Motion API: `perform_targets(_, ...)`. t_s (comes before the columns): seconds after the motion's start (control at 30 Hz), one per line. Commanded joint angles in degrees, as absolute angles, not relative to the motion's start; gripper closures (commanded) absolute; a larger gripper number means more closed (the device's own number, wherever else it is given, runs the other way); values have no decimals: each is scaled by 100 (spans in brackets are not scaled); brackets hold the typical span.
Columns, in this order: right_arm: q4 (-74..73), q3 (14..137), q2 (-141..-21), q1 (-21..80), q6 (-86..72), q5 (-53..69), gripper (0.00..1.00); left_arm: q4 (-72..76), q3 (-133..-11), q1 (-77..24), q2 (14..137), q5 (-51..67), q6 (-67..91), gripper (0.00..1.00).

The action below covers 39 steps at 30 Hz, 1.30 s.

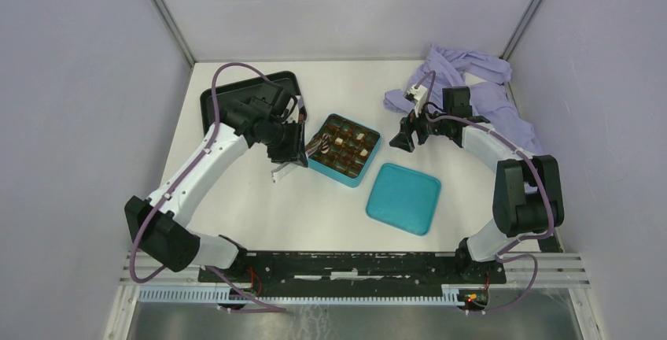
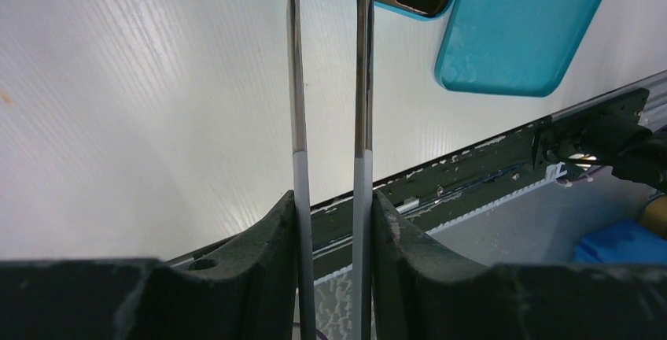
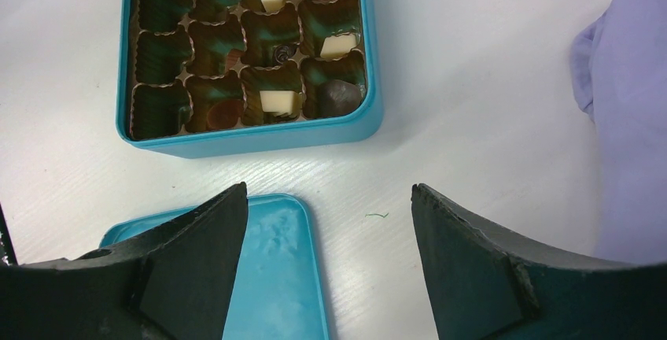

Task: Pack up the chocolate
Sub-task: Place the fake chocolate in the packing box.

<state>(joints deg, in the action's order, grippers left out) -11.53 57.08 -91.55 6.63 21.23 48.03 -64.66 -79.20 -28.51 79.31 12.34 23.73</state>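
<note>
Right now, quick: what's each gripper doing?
left gripper: closed on the tweezers.
right gripper: open, holding nothing.

The right gripper [image 3: 329, 198] is being held wide open above the white table [image 3: 472, 143], with nothing being gripped. Chocolate [image 3: 279, 101] is being carried in the brown insert [image 3: 161, 57] of a teal box [image 3: 259, 139]. Three cream-white blocks are being shown, and a dark piece [image 3: 338, 96] in the corner cell nearest the gripper. A teal lid [image 3: 275, 277] is being partly hidden by one finger. A lilac cloth [image 3: 629, 120] is being cut off at the right.
</note>
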Motion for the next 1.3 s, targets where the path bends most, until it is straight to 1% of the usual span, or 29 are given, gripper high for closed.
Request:
perform_targets(0.0,-1090,5810,-9110,655,2158,4961,18,-6442,-7898,-2923,7962,1040,2550,95)
perform_targets(0.3,-1096,5816,-9134,653,2177,4948,18,-6544,-7978,-2945,8291,680,2372,91)
perform_targets(0.8,-1116,5853,-9222,658,2197,4948,18,-6747,-8128,-2971,8445,405,2291,62)
perform_targets(1.27,-1123,5844,-9195,659,2197,4953,18,-6706,-8370,-2984,8365,509,2355,55)
